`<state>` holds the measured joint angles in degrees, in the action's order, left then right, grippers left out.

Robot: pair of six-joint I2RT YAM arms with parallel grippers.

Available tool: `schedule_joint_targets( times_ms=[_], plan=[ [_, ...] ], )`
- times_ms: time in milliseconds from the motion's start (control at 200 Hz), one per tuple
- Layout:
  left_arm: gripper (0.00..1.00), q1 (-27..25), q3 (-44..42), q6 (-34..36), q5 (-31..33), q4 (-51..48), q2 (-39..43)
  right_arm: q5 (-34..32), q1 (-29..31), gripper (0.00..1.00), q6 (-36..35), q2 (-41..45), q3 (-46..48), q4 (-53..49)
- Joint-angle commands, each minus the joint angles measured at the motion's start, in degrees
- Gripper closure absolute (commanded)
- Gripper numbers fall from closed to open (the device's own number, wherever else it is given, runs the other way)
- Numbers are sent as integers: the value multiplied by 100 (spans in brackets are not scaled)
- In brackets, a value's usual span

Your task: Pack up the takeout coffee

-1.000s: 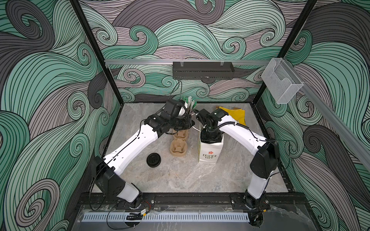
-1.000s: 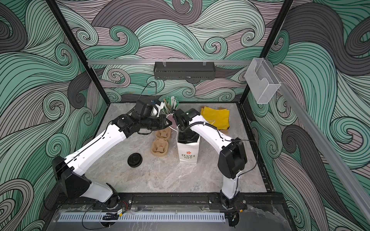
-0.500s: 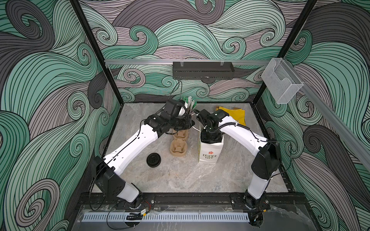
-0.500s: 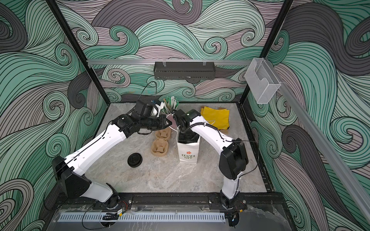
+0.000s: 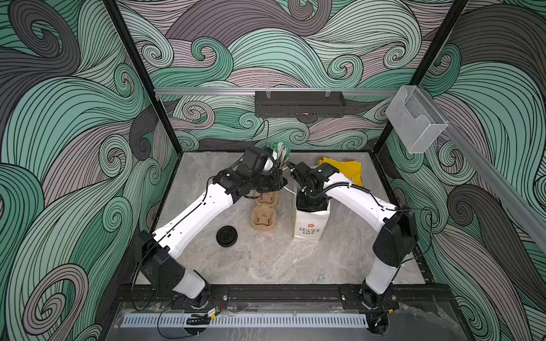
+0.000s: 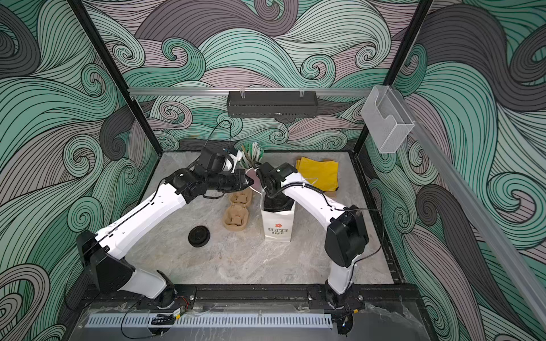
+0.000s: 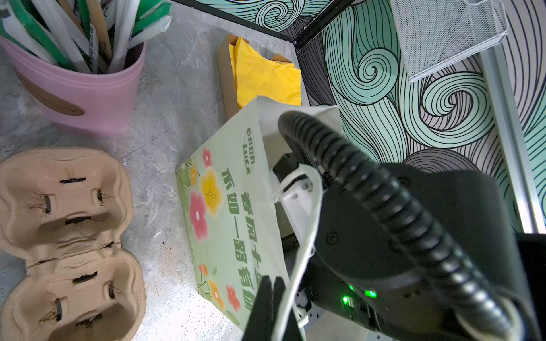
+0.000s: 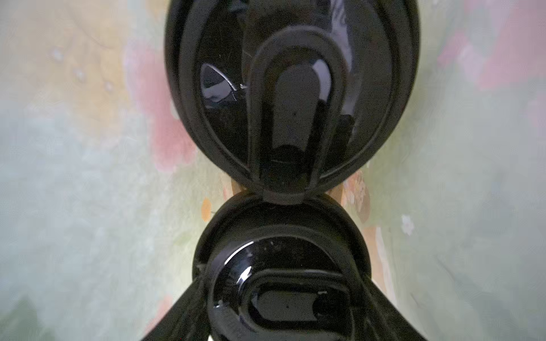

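A white paper bag [image 5: 307,227] with flower print [image 7: 224,206] stands mid-table. My right arm's wrist [image 5: 313,203] reaches down into its mouth, so that gripper is hidden in both top views. Inside the bag, my right gripper [image 8: 288,295] is shut on a takeout coffee, and its black sip lid [image 8: 283,277] fills the space between the fingers. A second takeout coffee's black lid [image 8: 292,88] sits just beyond it. The cup walls are hidden. My left gripper [image 7: 271,292] is shut at the bag's rim beside its white handle [image 7: 313,212]; I cannot tell if paper is pinched.
A brown two-cup pulp carrier lies left of the bag. A loose black lid [image 5: 227,236] lies nearer the front. A pink cup of straws [image 7: 88,88] stands behind the left gripper. Yellow napkins [image 5: 342,171] lie at the back right.
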<state>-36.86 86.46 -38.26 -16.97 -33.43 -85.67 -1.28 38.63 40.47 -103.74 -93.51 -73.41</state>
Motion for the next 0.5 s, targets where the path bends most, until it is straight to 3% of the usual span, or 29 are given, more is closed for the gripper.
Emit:
schedule_joint_targets(
  times_ms=[0,265,495],
  plan=[
    [100,39,82,117,62,-146,101,241,66,40,-12,-849,694,-35],
    [100,39,82,126,62,-155,111,280,83,41,4,-854,741,-33],
    [100,39,64,126,62,-167,121,132,100,41,23,-653,246,-308]
  ],
)
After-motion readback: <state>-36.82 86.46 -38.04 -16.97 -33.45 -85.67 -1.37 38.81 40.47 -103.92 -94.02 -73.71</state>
